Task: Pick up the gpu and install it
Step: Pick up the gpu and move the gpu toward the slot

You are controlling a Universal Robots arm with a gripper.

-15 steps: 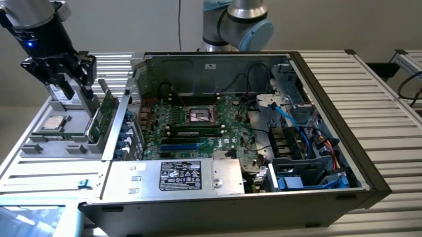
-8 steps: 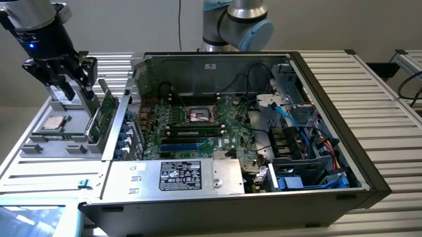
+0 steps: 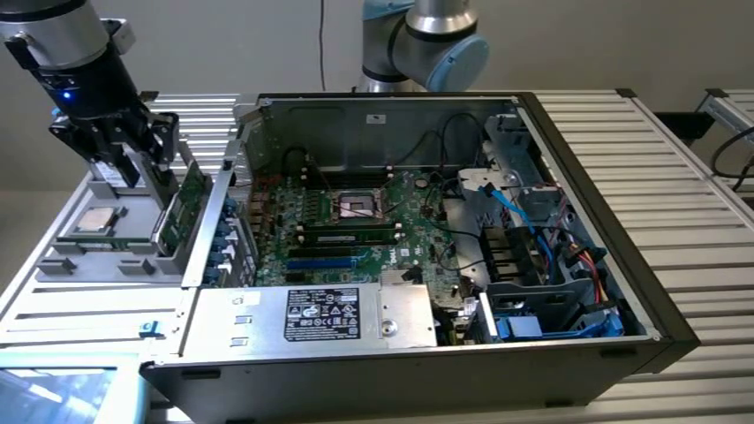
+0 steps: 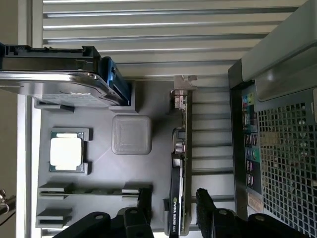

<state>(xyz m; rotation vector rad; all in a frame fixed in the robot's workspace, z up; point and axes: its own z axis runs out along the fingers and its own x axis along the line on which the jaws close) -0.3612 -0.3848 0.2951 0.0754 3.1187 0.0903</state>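
hovering the gripper (image 3: 139,168) over the grey parts tray (image 3: 71,265), just outside the open pc case (image 3: 353,132) on the exterior view's left. jaws are standing wide apart, gripping nothing. the gpu (image 3: 183,208) is sitting on edge in a tray slot, probably kept upright so the fingers (image 4: 145,198) can be straddling its faces from above. wrist view is showing what the exterior one is hiding: one finger on either side of the card's top edge, gaps on both sides, no contact. exterior view is giving context instead: motherboard (image 3: 353,221) lying in the case, card not yet installed. cpu (image 4: 66,151) is sitting in its own tray pocket nearby.
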